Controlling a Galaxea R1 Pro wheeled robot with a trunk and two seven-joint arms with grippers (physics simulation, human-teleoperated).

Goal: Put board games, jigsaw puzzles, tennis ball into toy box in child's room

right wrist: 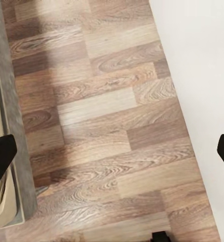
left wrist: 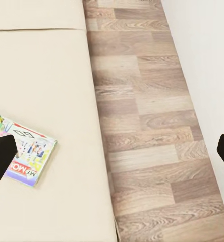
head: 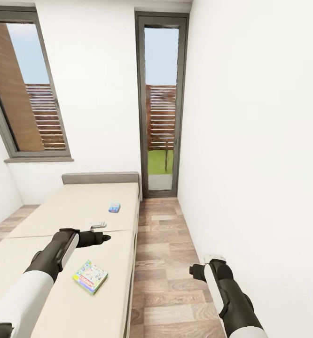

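From the head view, we see 2 board games on the bed [head: 81, 206]: the green board game [head: 90, 276] lies just below and nearer than our left gripper [head: 100, 232], the blue board game [head: 114, 207] farther toward the headboard. The right gripper [head: 208, 263] hangs over bare floor [head: 166, 263] (its spread unclear here).

In the left wrist view, the fingers [left wrist: 1, 159] stand wide apart and empty, the green game beside 1 tip, turned askew.

In the right wrist view, the fingers [right wrist: 1, 156] look wide too.

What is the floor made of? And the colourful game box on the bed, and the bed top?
The floor looks like wood planks, brown with swirly grain and seams between boards, slightly glossy. The game box looks like printed cardboard: flat, sharp-cornered, covered in bright pictures and letters. The bed top looks like plain beige fabric or foam, matte and smooth; being a simulator's render, that one is hard to tell.
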